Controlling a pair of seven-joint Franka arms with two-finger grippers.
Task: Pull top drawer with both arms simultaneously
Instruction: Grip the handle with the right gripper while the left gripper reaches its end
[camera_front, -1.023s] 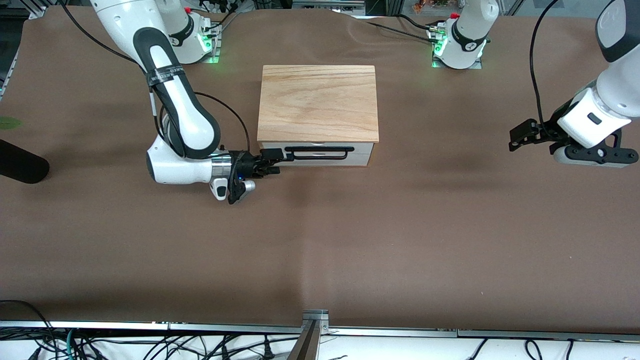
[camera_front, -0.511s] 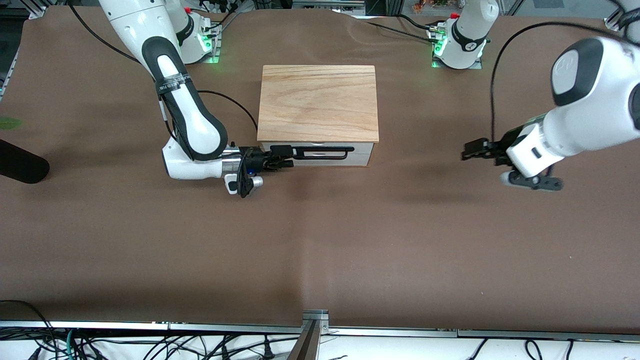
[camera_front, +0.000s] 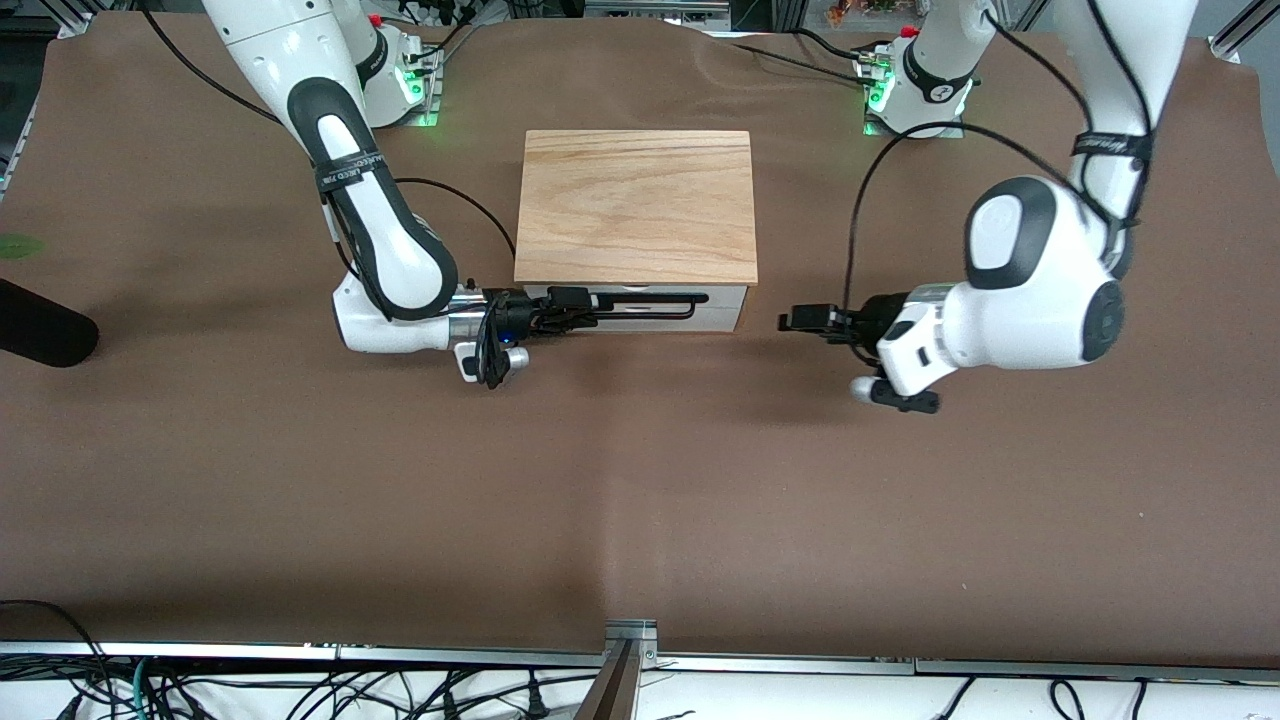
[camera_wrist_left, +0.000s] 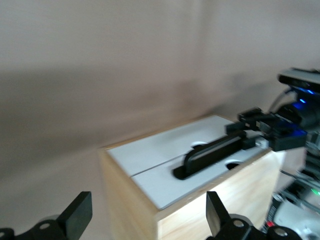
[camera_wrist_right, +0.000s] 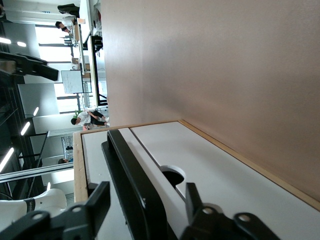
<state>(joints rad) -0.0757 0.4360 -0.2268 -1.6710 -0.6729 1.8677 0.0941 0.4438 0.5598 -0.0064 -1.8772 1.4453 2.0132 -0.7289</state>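
Note:
The top drawer is shut, and its white front panel (camera_front: 722, 300) lies flush in the oak cabinet (camera_front: 635, 205). Its black bar handle (camera_front: 650, 305) runs across the panel. My right gripper (camera_front: 578, 305) is open at the handle's end toward the right arm. In the right wrist view its fingers (camera_wrist_right: 97, 200) stand on either side of the bar (camera_wrist_right: 132, 175) without clamping it. My left gripper (camera_front: 800, 320) is open and empty, high over the table beside the cabinet toward the left arm's end, apart from it. In the left wrist view its fingers (camera_wrist_left: 77, 212) frame the cabinet's corner (camera_wrist_left: 135, 200).
A black object (camera_front: 45, 335) lies at the table edge at the right arm's end. The arm bases (camera_front: 395, 75) (camera_front: 915, 90) stand farther from the front camera than the cabinet. A metal bracket (camera_front: 630, 640) sits at the table's near edge.
My left arm has swung in from the left arm's end of the table and lowered toward the cabinet's side. My right gripper has slid farther onto the handle's end.

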